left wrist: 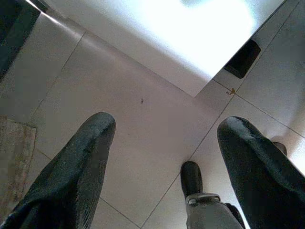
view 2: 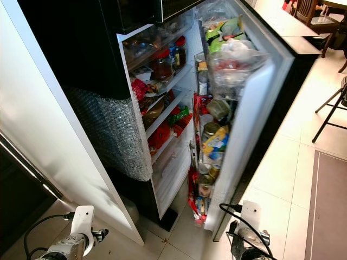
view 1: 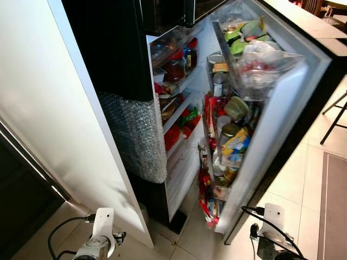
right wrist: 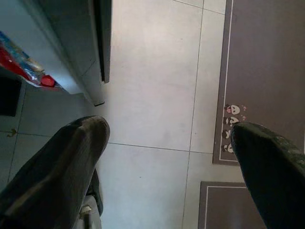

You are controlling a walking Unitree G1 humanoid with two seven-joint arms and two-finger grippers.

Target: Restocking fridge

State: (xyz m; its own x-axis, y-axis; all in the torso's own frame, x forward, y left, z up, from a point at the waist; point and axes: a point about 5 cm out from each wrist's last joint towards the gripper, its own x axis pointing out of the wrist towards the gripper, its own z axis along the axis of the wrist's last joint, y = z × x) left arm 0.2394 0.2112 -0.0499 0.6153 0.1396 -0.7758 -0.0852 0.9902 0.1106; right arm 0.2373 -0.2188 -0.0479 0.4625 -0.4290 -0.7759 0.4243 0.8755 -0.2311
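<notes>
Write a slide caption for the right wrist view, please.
Open right gripper hangs empty above tiled floor, beside the fridge door.

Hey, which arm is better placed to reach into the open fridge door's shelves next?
Probably the right. The right gripper hangs open and empty just below the open fridge door, beside its packed racks. The left gripper, also open and empty, hangs by the white side panel, farther away.

Both arms hang low at the robot's sides, the left gripper (left wrist: 162, 162) and right gripper (right wrist: 171, 167) each with fingers spread apart, holding nothing.
</notes>
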